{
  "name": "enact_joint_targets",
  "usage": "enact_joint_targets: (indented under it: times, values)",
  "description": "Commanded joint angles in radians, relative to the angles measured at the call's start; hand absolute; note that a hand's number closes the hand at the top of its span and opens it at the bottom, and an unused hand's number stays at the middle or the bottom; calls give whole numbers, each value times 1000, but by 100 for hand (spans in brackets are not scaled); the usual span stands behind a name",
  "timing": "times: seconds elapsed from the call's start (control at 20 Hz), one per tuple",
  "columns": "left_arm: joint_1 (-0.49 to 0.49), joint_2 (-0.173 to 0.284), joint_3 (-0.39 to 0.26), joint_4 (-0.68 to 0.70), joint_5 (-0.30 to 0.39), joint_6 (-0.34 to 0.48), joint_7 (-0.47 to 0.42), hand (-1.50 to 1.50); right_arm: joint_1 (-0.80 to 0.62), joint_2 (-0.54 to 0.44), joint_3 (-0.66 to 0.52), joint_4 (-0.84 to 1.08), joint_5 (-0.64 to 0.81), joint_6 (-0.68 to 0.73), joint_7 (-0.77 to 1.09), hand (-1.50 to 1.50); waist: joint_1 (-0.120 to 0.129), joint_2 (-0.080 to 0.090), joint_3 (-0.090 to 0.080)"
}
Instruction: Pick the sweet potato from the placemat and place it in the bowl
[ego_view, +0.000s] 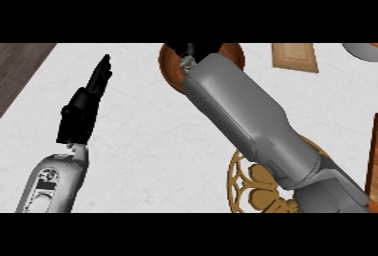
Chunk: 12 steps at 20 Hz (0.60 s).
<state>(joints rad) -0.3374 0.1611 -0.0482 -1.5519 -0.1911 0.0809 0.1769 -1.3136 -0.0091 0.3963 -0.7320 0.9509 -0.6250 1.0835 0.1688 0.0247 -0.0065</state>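
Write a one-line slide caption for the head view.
Right forearm reaches across the gold placemat to the wooden bowl, its hand mostly hidden; left hand rests open at left.

1. The white marbled counter (155, 140) carried everything.
2. A wooden bowl (171, 70) sat at its far edge.
3. A gold openwork placemat (255, 192) lay near.
4. A tan board (295, 57) lay far right.

We've got a white marbled counter (155, 135) filling most of the view. Off the counter's left edge there's a strip of dark wood floor (18, 70). Light on the counter looks even and soft, nothing harsh.
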Motion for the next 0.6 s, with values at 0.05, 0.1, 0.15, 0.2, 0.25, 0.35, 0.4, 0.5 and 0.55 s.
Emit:
enact_joint_targets:
  times: [0.05, 0.1, 0.15, 0.2, 0.25, 0.35, 0.4, 0.5, 0.55]
  values:
    - [-2, 1, 22, 26, -8, 22, -11, 0, -11, 9, 33, 126, 78, -165, 195, 150, -33, 6, 1]
    - [36, 16, 27, -7, 14, -3, -11, 0, -25, 9, 29, 154, 90, -157, 202, 150, -31, -3, 2]
    - [48, 16, 23, -2, 2, 4, -30, 0, 19, 9, 59, 170, 104, -177, 211, 150, -36, -3, 2]
    - [38, 1, 18, -8, 0, 15, -12, 0, -33, 9, 44, 208, 120, -137, 220, 150, -48, -5, 2]
    - [-25, 18, 46, -13, 5, 19, 39, 0, -14, 9, 70, 200, 122, -128, 241, 150, -64, -11, 3]
    - [-7, 25, 55, 1, 8, 15, 11, 0, 10, 9, 76, 288, 168, -139, 234, 150, -70, -4, 3]
    - [41, 26, 48, -3, 13, 4, -17, 0, 26, 9, 62, 309, 163, -161, 227, 150, -66, -2, 3]
    - [-16, 14, 42, 19, 4, 13, 21, 0, 20, 9, 94, 335, 180, -160, 240, 150, -70, 0, 4]
    - [-3, 11, 42, 9, -4, 26, 3, 0, 16, 9, 68, 384, 188, -163, 226, 150, -68, 4, 4]
